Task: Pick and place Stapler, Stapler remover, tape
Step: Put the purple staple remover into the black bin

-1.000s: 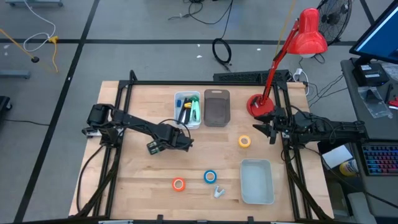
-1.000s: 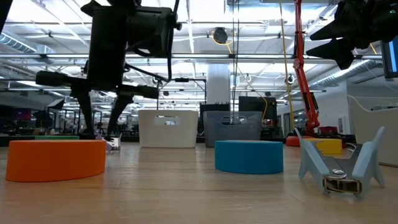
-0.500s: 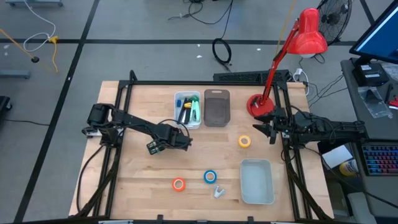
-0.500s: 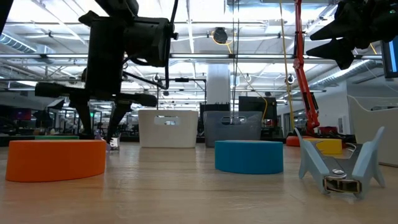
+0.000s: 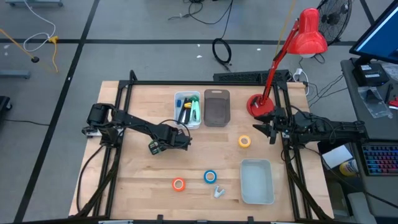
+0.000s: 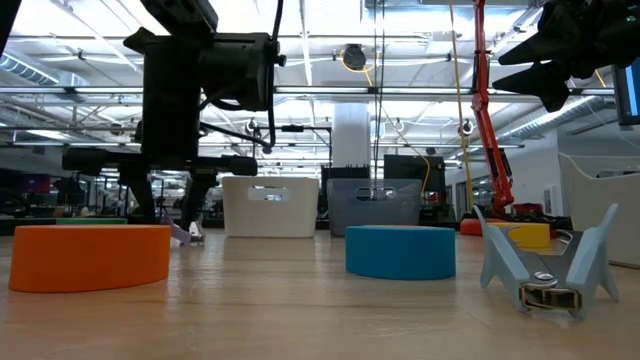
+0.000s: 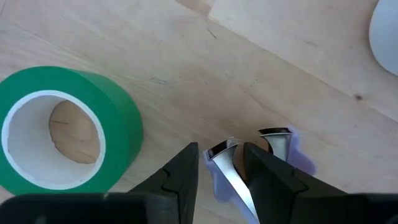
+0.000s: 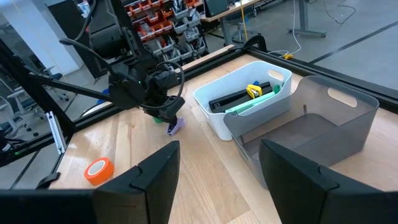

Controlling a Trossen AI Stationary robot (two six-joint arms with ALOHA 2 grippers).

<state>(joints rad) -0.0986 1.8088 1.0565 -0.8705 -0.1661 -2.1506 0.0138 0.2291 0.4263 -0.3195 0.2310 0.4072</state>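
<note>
1. With a purple staple remover (image 7: 297, 160) between its two part-open fingers, not yet gripped, the left gripper (image 5: 180, 140) hangs low over the middle of the table (image 5: 143, 180), with the green tape (image 7: 62, 130) lying flat on the wood just beside it.
2. A white bin (image 5: 175, 112) lies just beyond that gripper toward the far edge. Its long side runs from the near edge toward the far edge, and it looks the likeliest drop point, a short reach for the left arm.
3. A grey bin (image 5: 216, 93) sits right next to the white one, on the side toward the right arm.
4. The right gripper (image 5: 268, 130) waits at the table's right edge by the base of a red lamp (image 5: 309, 32), its fingers part open and holding nothing. It is farther from the white bin than the left gripper.
5. Four tape rolls are in view. Besides the green one, a yellow tape (image 5: 244, 141) lies near the right gripper, and a blue tape (image 5: 210, 177) and an orange tape (image 5: 178, 184) lie toward the near edge.
6. Two staple removers show: the purple one between the left gripper's open fingers and a pale staple remover (image 5: 217, 191) on the wood just beside the blue roll.
7. Three containers stand on the table: the white bin, the grey bin and a pale tray (image 5: 257, 163) near the right front corner.
8. The white bin already holds black, green and yellow items. They are probably staplers, though their number cannot be made out.
</note>
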